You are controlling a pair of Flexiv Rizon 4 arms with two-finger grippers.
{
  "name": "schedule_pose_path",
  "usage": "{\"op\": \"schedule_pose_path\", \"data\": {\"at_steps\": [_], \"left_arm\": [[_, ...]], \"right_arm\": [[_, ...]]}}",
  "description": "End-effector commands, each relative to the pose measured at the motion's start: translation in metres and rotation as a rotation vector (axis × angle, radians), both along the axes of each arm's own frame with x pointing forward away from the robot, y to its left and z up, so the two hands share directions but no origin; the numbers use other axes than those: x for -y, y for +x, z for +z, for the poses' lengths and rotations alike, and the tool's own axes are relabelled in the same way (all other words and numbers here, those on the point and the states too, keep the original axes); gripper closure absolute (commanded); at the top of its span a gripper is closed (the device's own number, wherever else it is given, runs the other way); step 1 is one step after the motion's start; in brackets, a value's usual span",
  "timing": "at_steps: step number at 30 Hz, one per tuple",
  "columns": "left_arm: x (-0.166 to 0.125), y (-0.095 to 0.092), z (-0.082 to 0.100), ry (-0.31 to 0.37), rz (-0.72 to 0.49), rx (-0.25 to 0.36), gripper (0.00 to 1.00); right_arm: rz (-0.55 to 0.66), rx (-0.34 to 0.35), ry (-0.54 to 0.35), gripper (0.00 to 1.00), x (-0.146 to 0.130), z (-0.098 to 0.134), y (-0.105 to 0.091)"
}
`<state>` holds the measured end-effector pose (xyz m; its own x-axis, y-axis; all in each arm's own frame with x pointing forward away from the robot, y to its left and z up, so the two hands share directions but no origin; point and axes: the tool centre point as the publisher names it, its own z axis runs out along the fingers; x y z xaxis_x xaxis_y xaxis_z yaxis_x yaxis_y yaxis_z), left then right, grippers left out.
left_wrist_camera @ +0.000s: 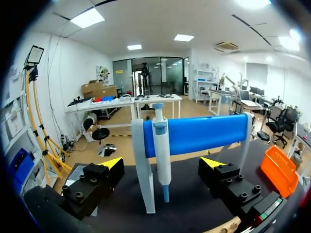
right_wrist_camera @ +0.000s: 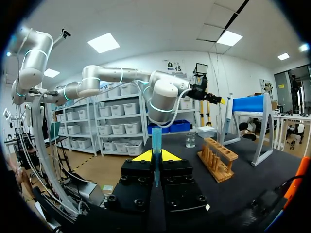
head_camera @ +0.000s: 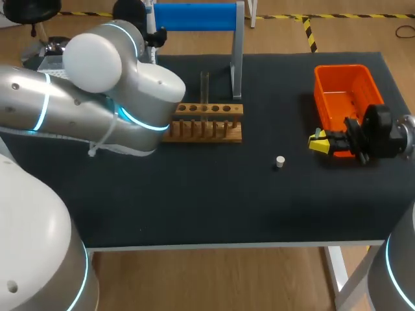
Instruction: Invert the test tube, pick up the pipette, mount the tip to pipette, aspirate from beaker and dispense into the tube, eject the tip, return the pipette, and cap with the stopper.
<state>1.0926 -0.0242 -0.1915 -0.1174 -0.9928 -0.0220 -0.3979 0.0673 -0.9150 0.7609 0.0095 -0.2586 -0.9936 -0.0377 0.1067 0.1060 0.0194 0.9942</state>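
1. Landmark: a wooden test-tube rack (head_camera: 206, 123) with a row of round holes stands at mid-table on the black table (head_camera: 194, 201).
2. A clear glass test tube (head_camera: 204, 87) stands upright in the rack. Which end is up cannot be told.
3. Behind the rack stands a pipette stand with a blue bar on grey legs (left_wrist_camera: 204, 133). A blue-and-white pipette (left_wrist_camera: 161, 141) hangs upright from the bar.
4. Left gripper (left_wrist_camera: 162, 164): behind and to the left of the rack, facing the stand. Its fingers are spread wide, one to each side of the hanging pipette and clear of it. It holds nothing.
5. Right gripper (right_wrist_camera: 155, 156): well to the right of the rack, just in front of an orange plastic bin (head_camera: 343, 97). Its fingers are closed together on a slim blue pipette tip (right_wrist_camera: 156, 138), which stands upright between them.
6. A small white stopper (head_camera: 279, 162) lies on the table to the front right of the rack, between the rack and the right gripper, touching neither.
7. A small clear beaker (right_wrist_camera: 191, 140) stands beyond the rack in the right wrist view. In the head view the left arm hides it.
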Motion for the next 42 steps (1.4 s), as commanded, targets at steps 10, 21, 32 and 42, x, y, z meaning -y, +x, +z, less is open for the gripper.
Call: {"op": "schedule_pose_path", "data": {"at_steps": [10, 21, 32, 42], "left_arm": [[0.016, 0.014, -0.003, -0.015, 0.011, 0.020, 0.05], [0.016, 0.027, -0.004, -0.006, 0.019, 0.017, 0.25], [0.014, 0.040, -0.006, -0.021, 0.034, 0.026, 0.30], [0.013, 0.050, -0.008, -0.036, 0.039, 0.031, 0.35]], "right_arm": [[0.001, 0.001, 0.000, 1.00, 0.001, 0.000, -0.001], [0.001, 0.001, 0.000, 1.00, 0.001, 0.000, -0.001], [0.001, 0.001, 0.000, 1.00, 0.001, 0.000, -0.001], [0.001, 0.001, 0.000, 1.00, 0.001, 0.000, -0.001]]}}
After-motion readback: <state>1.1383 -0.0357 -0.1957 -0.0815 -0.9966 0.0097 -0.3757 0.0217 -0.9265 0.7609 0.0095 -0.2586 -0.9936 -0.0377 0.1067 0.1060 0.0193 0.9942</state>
